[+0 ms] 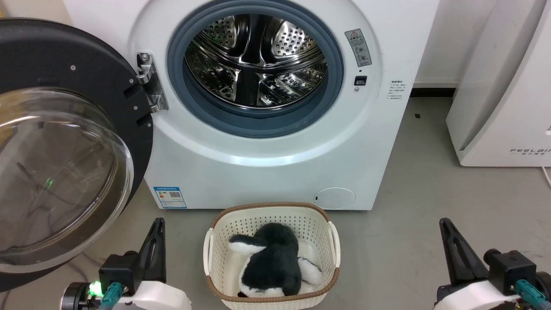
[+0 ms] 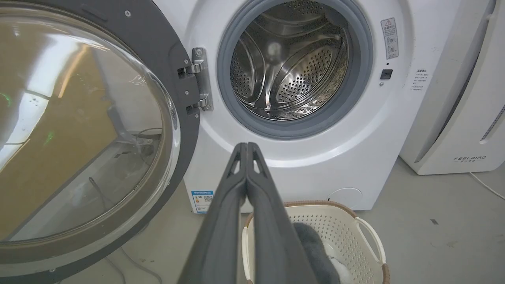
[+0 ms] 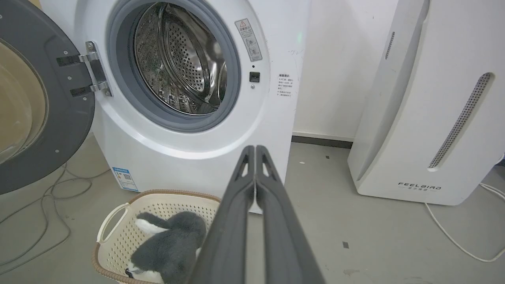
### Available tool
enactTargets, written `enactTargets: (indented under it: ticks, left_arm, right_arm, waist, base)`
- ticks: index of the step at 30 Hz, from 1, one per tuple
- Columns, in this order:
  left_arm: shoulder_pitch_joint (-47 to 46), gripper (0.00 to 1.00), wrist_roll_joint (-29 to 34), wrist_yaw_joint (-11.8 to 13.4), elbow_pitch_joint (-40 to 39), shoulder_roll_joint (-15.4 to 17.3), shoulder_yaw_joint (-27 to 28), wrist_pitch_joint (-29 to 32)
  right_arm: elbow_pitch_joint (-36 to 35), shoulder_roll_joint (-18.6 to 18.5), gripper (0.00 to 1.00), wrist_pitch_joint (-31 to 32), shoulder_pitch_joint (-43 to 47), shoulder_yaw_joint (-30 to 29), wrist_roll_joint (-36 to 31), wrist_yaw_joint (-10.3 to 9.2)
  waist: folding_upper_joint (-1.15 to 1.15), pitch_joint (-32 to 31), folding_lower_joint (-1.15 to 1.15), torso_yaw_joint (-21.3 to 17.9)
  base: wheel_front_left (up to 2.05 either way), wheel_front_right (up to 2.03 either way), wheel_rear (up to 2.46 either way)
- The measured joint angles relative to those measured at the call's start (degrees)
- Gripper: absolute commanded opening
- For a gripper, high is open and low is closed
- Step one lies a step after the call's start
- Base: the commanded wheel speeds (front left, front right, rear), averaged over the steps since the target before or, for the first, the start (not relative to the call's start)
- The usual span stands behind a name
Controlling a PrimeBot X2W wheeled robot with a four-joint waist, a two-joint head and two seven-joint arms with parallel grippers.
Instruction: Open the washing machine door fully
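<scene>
The white washing machine (image 1: 267,172) faces me with its steel drum (image 1: 256,60) exposed inside a grey rubber ring. The washing machine door (image 1: 64,142) is swung wide to the left on its metal hinge (image 1: 150,82), dark grey inner side and clear glass bowl turned toward me. The door (image 2: 86,130) also fills the left of the left wrist view, and its edge (image 3: 39,110) shows in the right wrist view. My left gripper (image 1: 157,224) is shut at the lower left, touching nothing. My right gripper (image 1: 445,224) is shut at the lower right, clear of the machine.
A cream basket (image 1: 331,241) holding a black-and-white plush toy (image 1: 269,258) stands on the floor right before the machine, between my grippers. A white slanted appliance lettered FEELBAIRD (image 1: 503,86) stands to the right. Cables (image 3: 47,197) lie on the floor under the door.
</scene>
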Motion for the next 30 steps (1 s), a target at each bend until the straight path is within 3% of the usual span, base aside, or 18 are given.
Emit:
enactTargets:
  ticks: [30]
  left_arm:
    - [-0.9, 0.0, 0.7, 0.6, -0.7, 0.0, -0.8, 3.5]
  right_arm:
    - [-0.4, 0.0, 0.0, 3.4, -1.1, 1.5, -0.5, 0.03]
  waist:
    - [0.0, 0.6, 0.0, -0.1]
  base:
    - [0.0, 0.0, 0.0]
